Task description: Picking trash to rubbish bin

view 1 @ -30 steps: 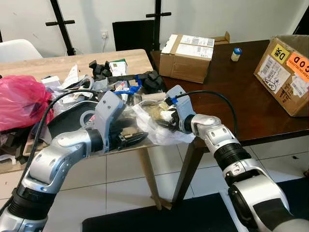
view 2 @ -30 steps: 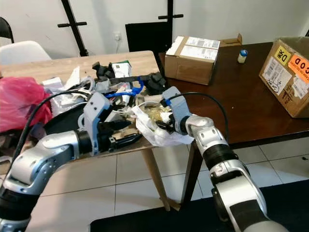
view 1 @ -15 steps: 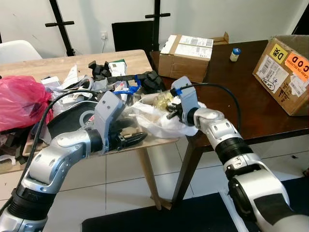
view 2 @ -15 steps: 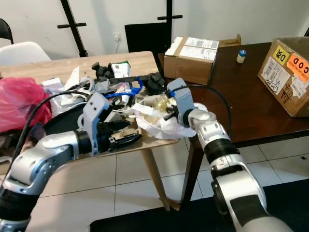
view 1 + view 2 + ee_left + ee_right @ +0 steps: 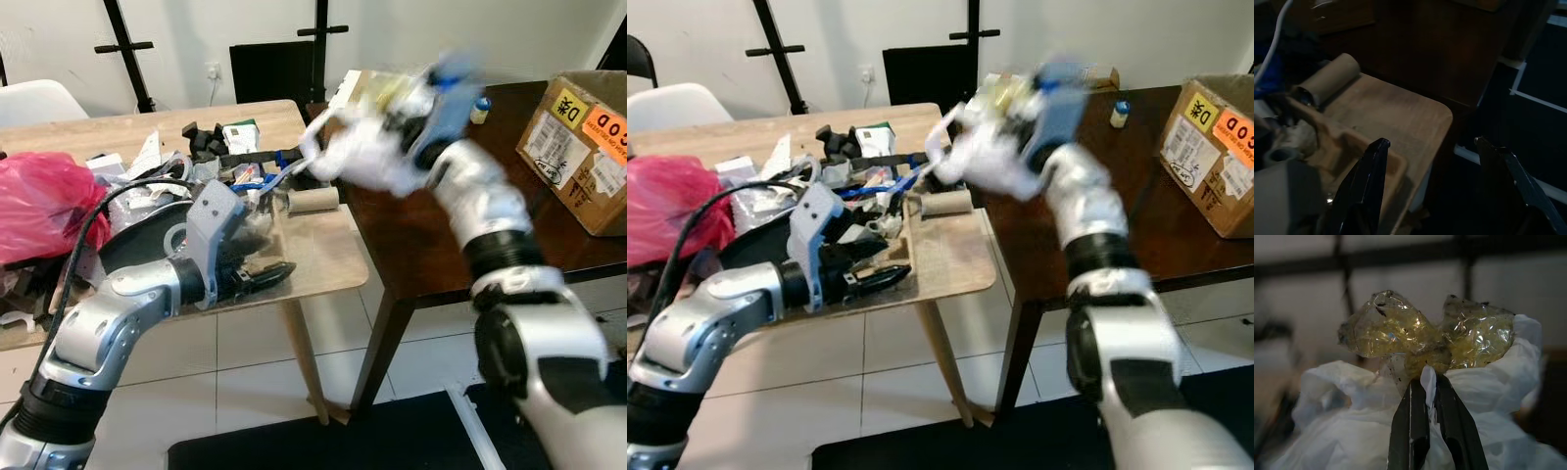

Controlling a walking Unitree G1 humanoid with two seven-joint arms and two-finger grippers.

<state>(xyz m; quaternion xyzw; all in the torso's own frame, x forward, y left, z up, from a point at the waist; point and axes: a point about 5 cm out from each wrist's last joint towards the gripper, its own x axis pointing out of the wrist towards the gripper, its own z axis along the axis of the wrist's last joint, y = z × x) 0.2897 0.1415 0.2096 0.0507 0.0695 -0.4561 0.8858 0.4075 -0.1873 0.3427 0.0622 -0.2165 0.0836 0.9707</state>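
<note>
Right hand (image 5: 1422,387) clamped on white plastic bag (image 5: 367,157), raised above the worktops.
Left hand (image 5: 1430,147), fingers apart, hovers above the light worktop (image 5: 323,259) edge near a cardboard tube (image 5: 313,201).

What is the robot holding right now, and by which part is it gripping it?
The right gripper pinches a white plastic bag by a gathered fold at its top, beside the crumpled yellowish clear wrap. The left gripper is open, holding nothing.
</note>
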